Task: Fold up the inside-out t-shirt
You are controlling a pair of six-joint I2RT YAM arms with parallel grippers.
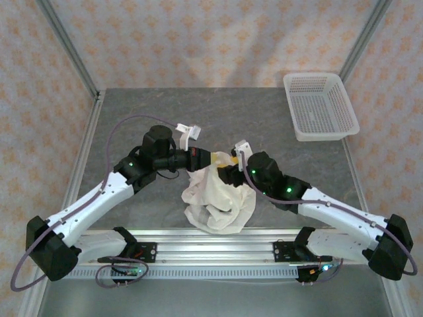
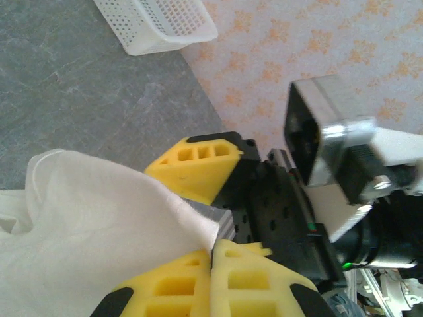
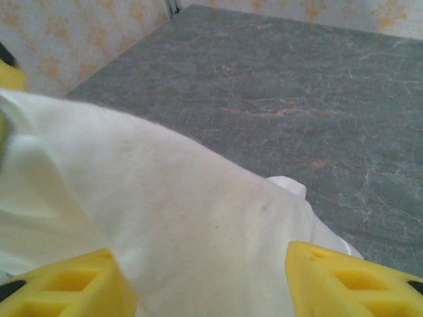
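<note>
T-shirt (image 1: 215,201) bunched, left claw (image 2: 211,254) pinching it; right claw (image 3: 201,254) spread astride it, basket (image 1: 324,135) apart

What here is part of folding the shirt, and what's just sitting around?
In the job:
t-shirt, bunched up between the two arms
left gripper, pinching the cloth
right gripper, open, with cloth between its fingers

Lying about:
basket, empty, at the far right corner of the table
</note>
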